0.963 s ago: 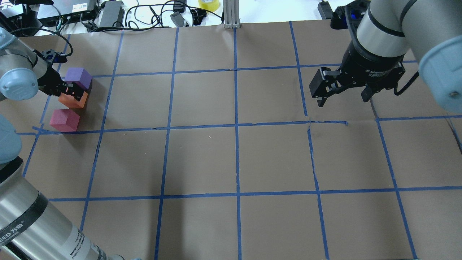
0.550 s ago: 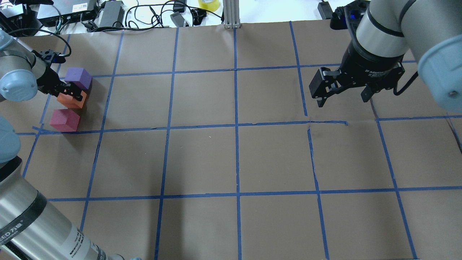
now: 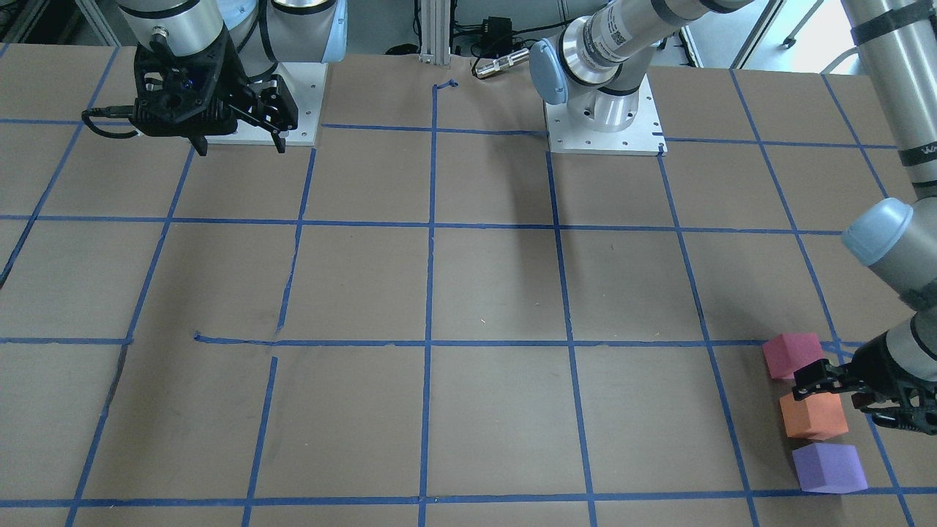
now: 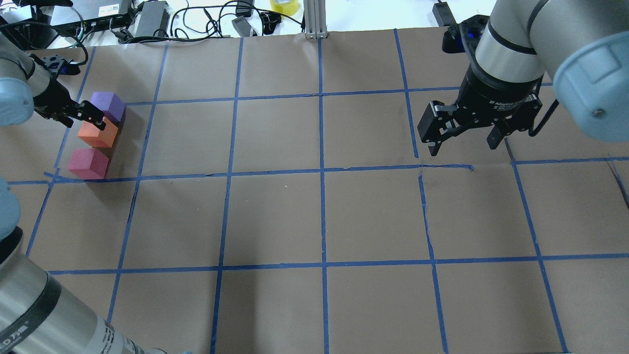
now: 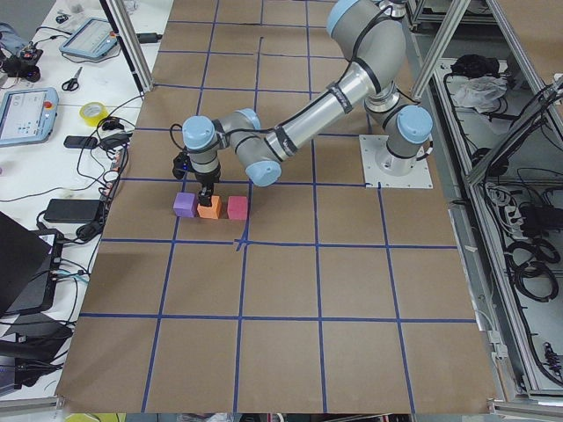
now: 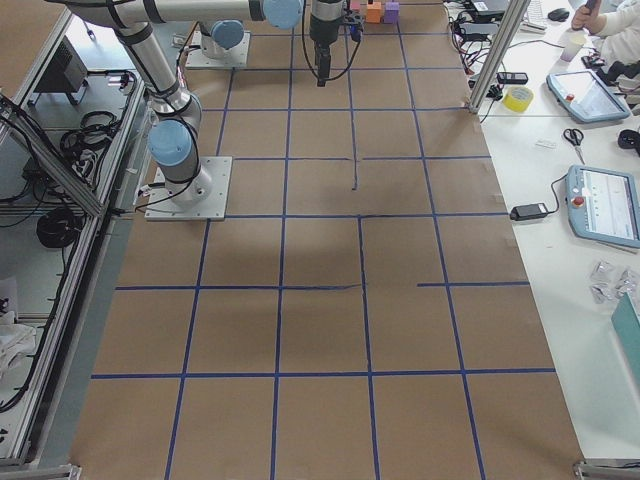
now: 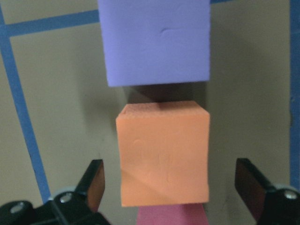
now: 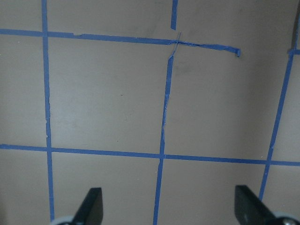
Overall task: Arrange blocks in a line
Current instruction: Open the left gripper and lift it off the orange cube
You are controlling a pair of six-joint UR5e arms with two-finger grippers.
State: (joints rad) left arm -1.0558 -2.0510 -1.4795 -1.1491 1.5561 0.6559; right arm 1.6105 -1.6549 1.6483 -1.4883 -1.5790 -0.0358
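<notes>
Three cubes lay in a row: the purple block [image 4: 109,104] and the pinkish-red block [image 4: 88,163] sat just beside the orange block [image 4: 98,132], on opposite sides. The left gripper [image 7: 172,187] hung above the orange block, spread wide and gripping nothing. The right gripper [image 4: 463,146], also spread, hung well apart from it. The lining-up looked done; only withdrawal seemed left.

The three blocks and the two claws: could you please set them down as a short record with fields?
Row order, far from robot to near: purple block, orange block, pinkish-red block
Row state: one short line, blocks close together; whether they touch cannot be told
Left claw: open, raised clear above the orange block
Right claw: open, empty, over bare table far from the blocks
</notes>
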